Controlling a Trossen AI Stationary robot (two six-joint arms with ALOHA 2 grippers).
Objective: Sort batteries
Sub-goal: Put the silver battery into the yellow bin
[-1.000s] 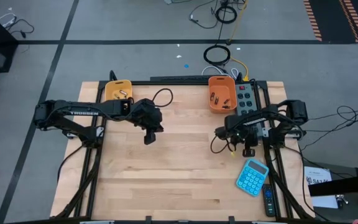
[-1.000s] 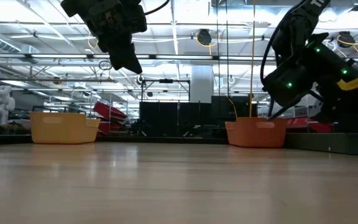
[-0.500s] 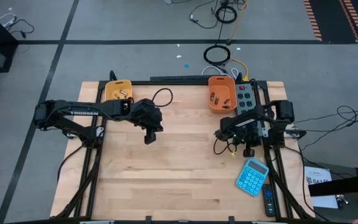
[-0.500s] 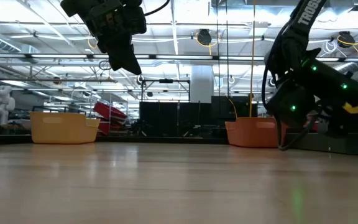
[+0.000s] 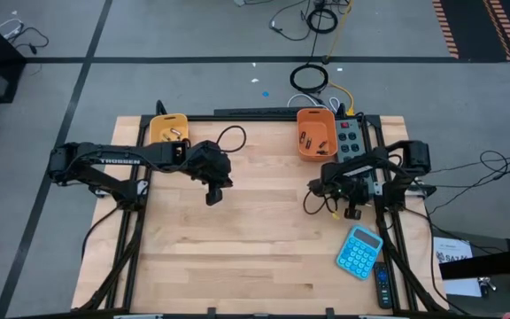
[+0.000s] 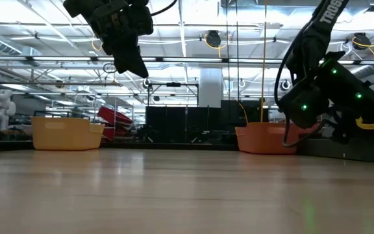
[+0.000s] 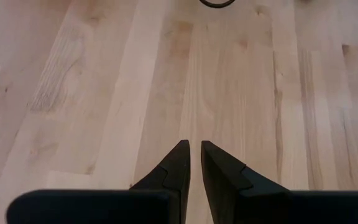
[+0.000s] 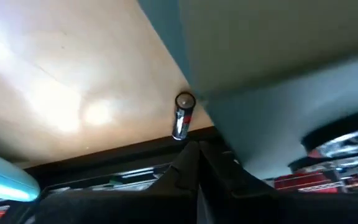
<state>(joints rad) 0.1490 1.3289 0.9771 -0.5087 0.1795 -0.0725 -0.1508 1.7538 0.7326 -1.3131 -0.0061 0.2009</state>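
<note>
Right wrist view shows the right gripper shut, empty, near one small silvery cylindrical battery; the left gripper hangs slightly open, empty, above the pale wooden table.

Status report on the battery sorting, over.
Left gripper slightly open, empty, hovering mid-table. Right gripper shut, empty, near the orange bin. Nothing in the way.

A silvery battery with a red band lies at the surface's edge; several dark batteries lie in the orange bin.
</note>
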